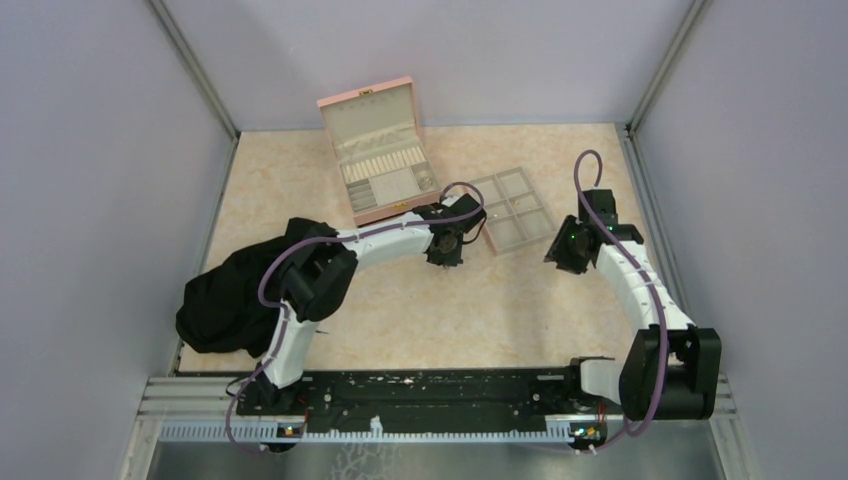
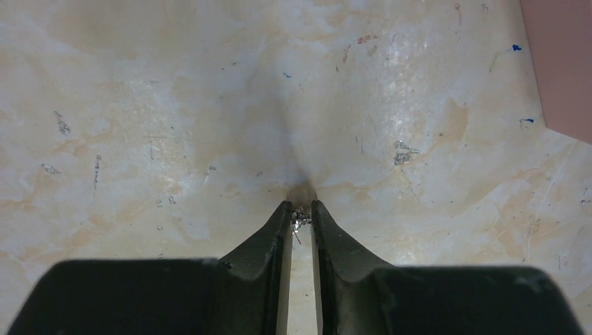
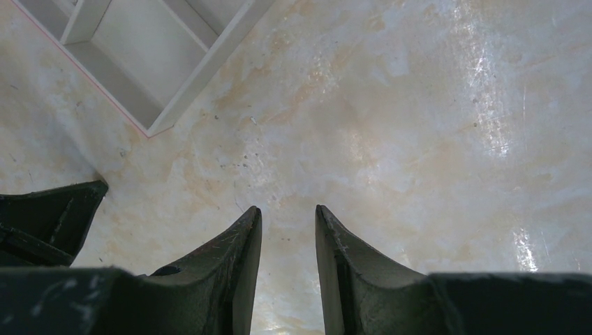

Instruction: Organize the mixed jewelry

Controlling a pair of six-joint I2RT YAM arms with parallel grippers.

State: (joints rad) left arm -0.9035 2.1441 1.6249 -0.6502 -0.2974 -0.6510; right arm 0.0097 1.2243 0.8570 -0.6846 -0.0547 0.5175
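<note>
A tiny silvery piece of the mixed jewelry is pinched between the tips of my left gripper, which is shut on it just above the marbled tabletop. In the top view my left gripper hangs between the pink hinged box and the six-compartment tray. Another silvery glint lies on the table ahead of the left fingers. My right gripper stands open over bare tabletop with nothing between its fingers. In the top view it sits just right of the tray.
The tray's pink corner shows at the left wrist view's upper right. The tray's corner is at the right wrist view's upper left, with part of the left arm below it. A black cloth lies at the left wall.
</note>
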